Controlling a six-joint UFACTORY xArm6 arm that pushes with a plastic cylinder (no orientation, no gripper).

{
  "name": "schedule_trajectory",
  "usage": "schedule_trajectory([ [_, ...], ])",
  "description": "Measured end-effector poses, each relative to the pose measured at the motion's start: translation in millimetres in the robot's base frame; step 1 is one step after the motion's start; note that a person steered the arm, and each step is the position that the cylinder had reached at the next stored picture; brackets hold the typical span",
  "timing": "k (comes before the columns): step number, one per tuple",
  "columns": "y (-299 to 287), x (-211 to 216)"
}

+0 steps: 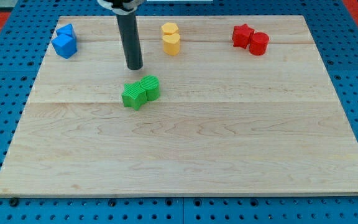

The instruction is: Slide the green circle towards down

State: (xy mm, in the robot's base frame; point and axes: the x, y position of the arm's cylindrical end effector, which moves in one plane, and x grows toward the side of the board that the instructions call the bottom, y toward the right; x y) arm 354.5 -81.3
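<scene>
Hovering just above the green pair, my tip (134,66) holds nothing, being a bare rod. Green circle (150,87) touches green block (133,96), on the board's (185,162) upper-left middle.

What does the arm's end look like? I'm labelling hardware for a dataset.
Only its end shows: a straight, plain dark grey-black cylindrical rod hanging from a white and black mount at the view's top. No cables or markings are visible. My tip is blunt, just above the green blocks.
</scene>
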Motion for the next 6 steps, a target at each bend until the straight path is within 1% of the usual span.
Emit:
schedule_trajectory([
  [1,40.9,-0.1],
  [3,16.8,-44.3],
  [4,22.2,-4.6],
  [5,22.1,50.8],
  [6,63.5,74.0],
])
